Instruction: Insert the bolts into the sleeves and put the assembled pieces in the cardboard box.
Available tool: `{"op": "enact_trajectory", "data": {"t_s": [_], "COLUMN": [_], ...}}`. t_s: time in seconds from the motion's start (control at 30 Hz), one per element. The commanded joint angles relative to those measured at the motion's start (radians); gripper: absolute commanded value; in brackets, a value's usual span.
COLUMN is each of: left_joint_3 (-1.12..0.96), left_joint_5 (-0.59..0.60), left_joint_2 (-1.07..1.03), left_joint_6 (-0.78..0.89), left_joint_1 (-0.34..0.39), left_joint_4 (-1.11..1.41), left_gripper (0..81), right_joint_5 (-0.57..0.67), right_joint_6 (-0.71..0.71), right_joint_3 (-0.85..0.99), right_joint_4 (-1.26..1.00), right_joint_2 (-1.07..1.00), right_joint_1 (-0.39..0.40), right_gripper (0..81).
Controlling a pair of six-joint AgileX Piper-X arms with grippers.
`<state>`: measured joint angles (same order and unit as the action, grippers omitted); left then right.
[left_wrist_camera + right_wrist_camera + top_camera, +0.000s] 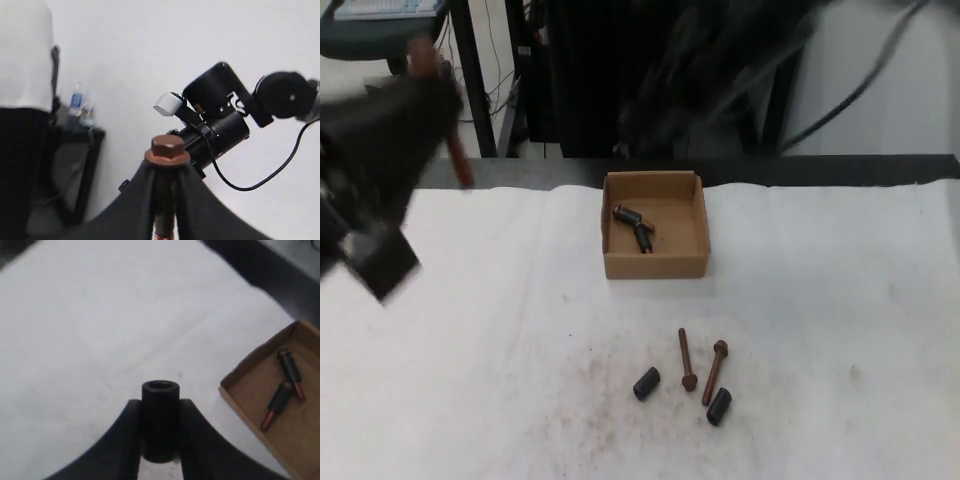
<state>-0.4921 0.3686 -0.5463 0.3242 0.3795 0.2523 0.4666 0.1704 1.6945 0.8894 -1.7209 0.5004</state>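
My left gripper [166, 172] is shut on a copper bolt [167, 149], hex head up, raised at the bench's far left [458, 160]. My right gripper [160, 412] is shut on a black sleeve [160, 415] with its open bore facing the camera, held high above the white cloth. The cardboard box [655, 265] stands at the middle back and holds two assembled pieces [627, 215] [643, 237], also visible in the right wrist view [290, 367] [276, 402]. Two loose bolts [686, 358] [715, 372] and two loose sleeves [646, 383] [719, 406] lie at the front centre.
A white cloth [840, 300] covers the bench, stained near the loose parts. A blurred dark arm [720, 60] hangs over the back edge. Black stands and cables [470, 80] rise behind the bench. The other arm's wrist [220, 125] shows beyond the held bolt.
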Motion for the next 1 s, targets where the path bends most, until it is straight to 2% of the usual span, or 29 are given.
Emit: {"op": "enact_trajectory", "data": {"t_s": [0.0, 0.17, 0.33, 0.43, 0.53, 0.67, 0.8, 0.97], "left_joint_3": [-0.009, -0.044, -0.144, -0.214, -0.269, -0.288, -0.288, -0.288], "left_joint_5": [0.057, 0.293, 0.475, 0.514, 0.515, 0.515, 0.551, 0.567], "left_joint_2": [-0.049, -0.271, -0.509, -0.605, -0.653, -0.666, -0.666, -0.666], "left_joint_6": [0.094, 0.318, 0.47, 0.503, 0.512, 0.506, 0.506, 0.495], "left_joint_1": [-0.002, -0.002, -0.002, -0.002, -0.002, -0.002, 0.0, 0.0], "left_joint_4": [0.129, 0.429, 0.651, 0.726, 0.734, 0.734, 0.728, 0.707], "left_gripper": [0.3, 0.3, 0.3, 0.3, 0.3, 0.3, 0.3, 0.3], "right_joint_5": [0.204, 0.378, 0.408, 0.397, 0.31, 0.226, 0.192, 0.193], "right_joint_6": [-0.014, 0.006, -0.017, -0.145, -0.308, -0.395, -0.41, -0.41], "right_joint_3": [-0.062, -0.263, -0.551, -0.71, -0.844, -0.955, -0.97, -0.97], "right_joint_4": [0.001, -0.049, -0.244, -0.512, -0.84, -1.225, -1.283, -1.289], "right_joint_2": [0.137, 0.301, 0.476, 0.55, 0.596, 0.597, 0.578, 0.57], "right_joint_1": [-0.088, -0.139, -0.087, -0.04, 0.008, 0.066, 0.109, 0.118], "right_gripper": [0.8, 0.8, 0.8, 0.8, 0.8, 0.8, 0.8, 0.8]}}
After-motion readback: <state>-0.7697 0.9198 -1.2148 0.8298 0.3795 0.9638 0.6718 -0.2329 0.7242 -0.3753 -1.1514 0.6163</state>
